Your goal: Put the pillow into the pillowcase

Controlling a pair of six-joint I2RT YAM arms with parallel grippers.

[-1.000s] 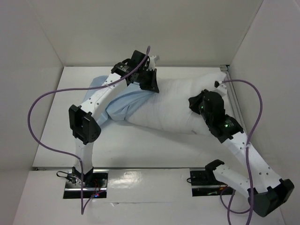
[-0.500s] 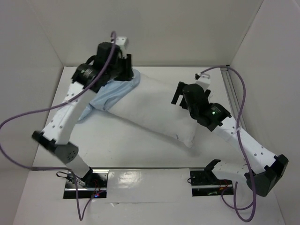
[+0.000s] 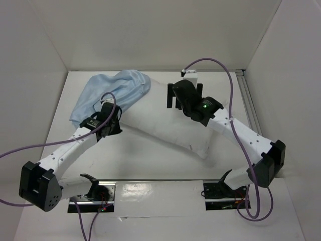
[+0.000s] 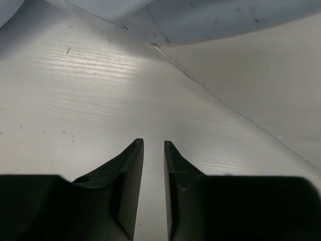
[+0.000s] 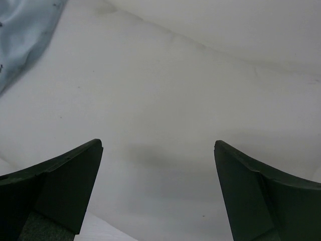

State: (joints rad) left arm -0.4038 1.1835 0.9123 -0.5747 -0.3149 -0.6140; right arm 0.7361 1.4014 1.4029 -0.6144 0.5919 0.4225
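So the pillow [image 3: 160, 125] is lying diagonally across the middle of the bench [image 3: 150, 163], with its far-left end up near the back wall and its near-right corner pointing toward the arm bases. The pillowcase [image 3: 113, 93] is a rumpled blue heap at the far left. It's draped over that far-left end of the pillow, and the rest spills onto the bench beside it, so most of the pillow is bare white and outside the case. The left pincer [image 3: 113, 123] sits low over the bench just beside the pillow's near-left edge, right under the blue heap. From the left wrist cam the left pincer [image 4: 154, 143] has its fingers only a thin slit apart with nothing between them, just bare bench [image 4: 75, 90] underneath. The right pincer [image 3: 174, 103] hangs over the upper-middle of the pillow. On its own cam the right pincer [image 5: 158, 143] is spread really wide and gripping nothing, with white pillow [image 5: 165, 90] filling the view below and a bit of pillowcase [image 5: 25, 30] poking in at the top-left corner.
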